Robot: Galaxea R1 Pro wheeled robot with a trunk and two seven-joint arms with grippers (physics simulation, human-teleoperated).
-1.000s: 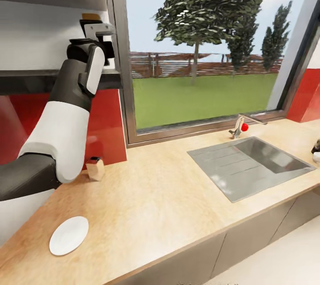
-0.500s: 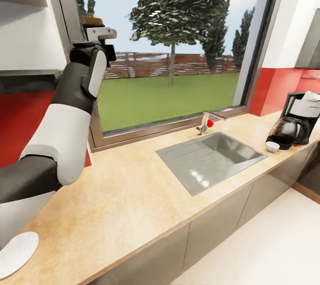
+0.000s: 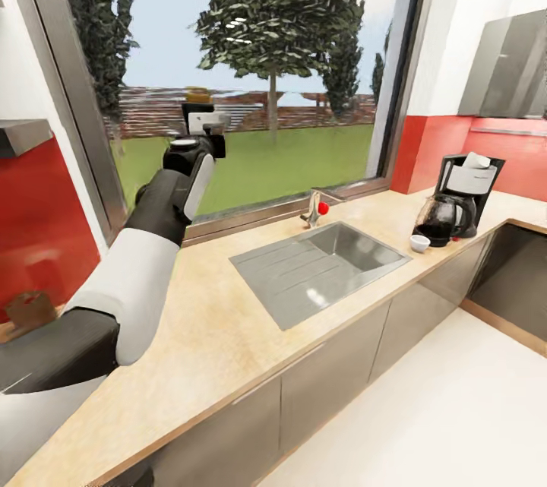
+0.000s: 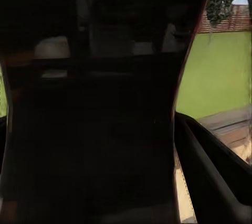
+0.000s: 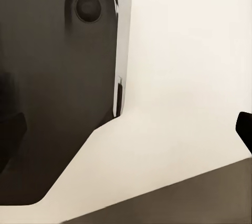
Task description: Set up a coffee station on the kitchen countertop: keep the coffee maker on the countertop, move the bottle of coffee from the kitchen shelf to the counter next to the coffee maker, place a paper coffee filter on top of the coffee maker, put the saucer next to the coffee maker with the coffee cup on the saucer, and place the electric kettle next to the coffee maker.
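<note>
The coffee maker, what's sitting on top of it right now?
A pale, crumpled-looking thing rests on top of the coffee maker, probably the paper coffee filter; too small to be sure. Whatever lies under it is hidden.

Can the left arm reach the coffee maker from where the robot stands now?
Probably not: the coffee maker stands far along the kitchen countertop, past the sink, while the left gripper is raised before the window.
</note>
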